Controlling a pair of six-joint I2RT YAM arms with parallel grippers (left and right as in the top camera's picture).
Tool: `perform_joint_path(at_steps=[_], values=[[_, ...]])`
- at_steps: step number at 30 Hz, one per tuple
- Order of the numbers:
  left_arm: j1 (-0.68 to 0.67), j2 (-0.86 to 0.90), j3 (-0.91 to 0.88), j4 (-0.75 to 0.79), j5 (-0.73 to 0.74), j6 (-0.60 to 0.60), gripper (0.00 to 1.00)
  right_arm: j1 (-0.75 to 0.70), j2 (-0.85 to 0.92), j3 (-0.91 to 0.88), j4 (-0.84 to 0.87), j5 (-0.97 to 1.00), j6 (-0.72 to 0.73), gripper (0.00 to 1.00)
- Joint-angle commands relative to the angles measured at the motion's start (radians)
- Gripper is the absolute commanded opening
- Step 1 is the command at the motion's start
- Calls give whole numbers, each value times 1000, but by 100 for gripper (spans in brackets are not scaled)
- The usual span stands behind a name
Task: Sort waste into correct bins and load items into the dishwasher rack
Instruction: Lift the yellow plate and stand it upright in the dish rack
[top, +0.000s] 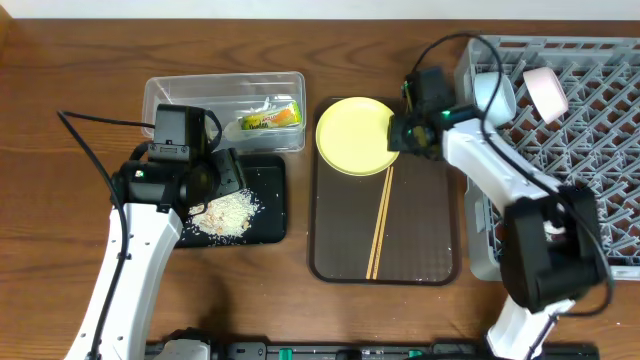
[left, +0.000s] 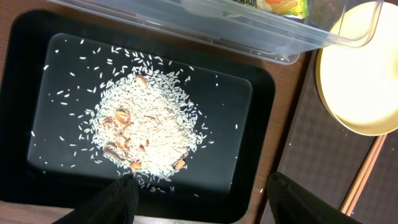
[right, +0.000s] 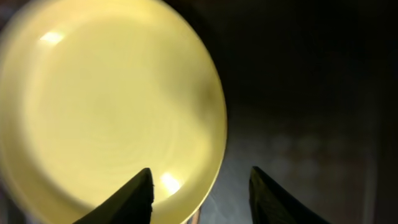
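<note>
- The right pincer (top: 398, 133) is spread open and holds nothing. It is at the right rim of the yellow plate (top: 352, 135).
- In the right wrist view, the plate's rim pokes into the gap between the two fingers (right: 134, 196). I cannot tell if a finger touches it.
- The plate sits on the far end of the brown tray (top: 420, 235), near the middle of the worktop's far edge. Most of the plate lies toward the left edge from this pincer.
- The plate is round, so it has no long side. I think the next move is to squeeze the rim and lift.
- The dishwasher rack (top: 590, 110) fills the far right corner, right beside this arm. So the right arm is the closer one for the job.
- The chopsticks (top: 381, 220) lie on the brown tray below the plate. They point from the far edge to the near edge.
- The left pincer (left: 199, 199) is spread open and empty too. It hangs over the black tray (left: 258, 106), where the rice (left: 146, 130) lies in a heap.
</note>
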Motion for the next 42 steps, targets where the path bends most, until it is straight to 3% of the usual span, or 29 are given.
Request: perform_joint_path(at_steps=[1, 5, 9, 15, 26, 34, 42], values=[[4, 2, -1, -2, -12, -13, 69, 18, 63, -10, 9, 31, 101, 45], [4, 2, -1, -2, -12, -13, 69, 19, 105, -10, 37, 30, 157, 29], [4, 2, -1, -2, -11, -13, 69, 18, 96, -10, 86, 31, 171, 1], [4, 2, -1, -3, -11, -13, 69, -13, 13, -5, 137, 80, 160, 1], [4, 2, -1, -3, -11, -13, 69, -157, -377, -4, -18, 232, -182, 1], [4, 2, -1, -2, -12, -13, 69, -298, -576, -4, -83, 536, -431, 1], [4, 2, -1, -2, -12, -13, 69, -349, -606, -5, -139, 874, -595, 1]])
